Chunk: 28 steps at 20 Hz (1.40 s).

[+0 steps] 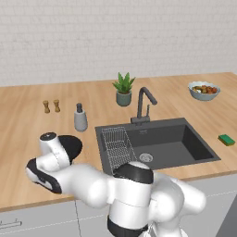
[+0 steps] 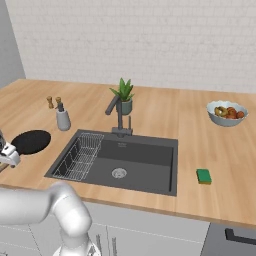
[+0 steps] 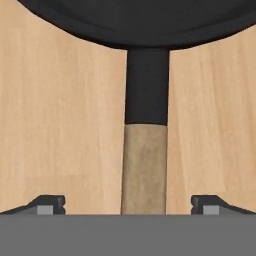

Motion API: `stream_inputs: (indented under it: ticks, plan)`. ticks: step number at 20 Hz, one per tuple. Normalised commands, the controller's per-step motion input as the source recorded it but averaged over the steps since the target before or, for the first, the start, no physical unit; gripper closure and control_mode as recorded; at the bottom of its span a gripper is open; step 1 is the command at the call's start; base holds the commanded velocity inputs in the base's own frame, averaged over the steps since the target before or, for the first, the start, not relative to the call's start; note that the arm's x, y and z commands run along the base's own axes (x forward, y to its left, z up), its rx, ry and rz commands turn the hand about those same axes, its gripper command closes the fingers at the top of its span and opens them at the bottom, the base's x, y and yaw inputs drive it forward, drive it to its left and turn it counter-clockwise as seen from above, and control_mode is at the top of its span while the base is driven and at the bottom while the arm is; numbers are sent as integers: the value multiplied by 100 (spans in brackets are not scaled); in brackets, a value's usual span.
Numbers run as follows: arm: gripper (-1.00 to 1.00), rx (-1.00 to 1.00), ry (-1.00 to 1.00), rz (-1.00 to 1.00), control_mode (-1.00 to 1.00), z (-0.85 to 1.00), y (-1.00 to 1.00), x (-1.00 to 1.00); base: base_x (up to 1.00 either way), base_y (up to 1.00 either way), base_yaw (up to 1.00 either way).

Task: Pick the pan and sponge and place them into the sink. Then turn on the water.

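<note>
The gripper point(image 3: 128, 205) hangs open astride the wooden handle of the pan point(image 3: 145, 75), which lies on the worktop point(image 1: 18, 139) at the sink's point(image 1: 185, 143) nine o'clock.

My pan point(image 3: 145, 20) is black, its neck black too, its handle point(image 3: 144, 170) pale wood-brown. Under it the counter point(image 3: 60, 125) is light wood with fine grain. At about three o'clock from the dark grey sink point(image 2: 140, 160) lies the green sponge point(image 2: 203, 175). The wall point(image 1: 115, 37) behind is white brick.
</note>
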Motion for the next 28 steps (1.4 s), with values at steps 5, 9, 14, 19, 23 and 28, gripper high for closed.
stream_inputs:
  ticks: [5,9,14,19,23,28]
  plan:
    - [-100,0,0,0,-100,-35,0,0,0,0,0]
    - [100,0,0,0,-100,-10,0,0,0,0,0]
    - [100,0,0,0,-100,0,0,0,0,0,0]
    - [100,0,-1,0,-100,0,0,0,0,0,0]
    - [100,0,-2,0,-100,16,-4,-14,0,0,0]
    - [100,0,-12,0,-100,59,-15,-43,0,0,0]
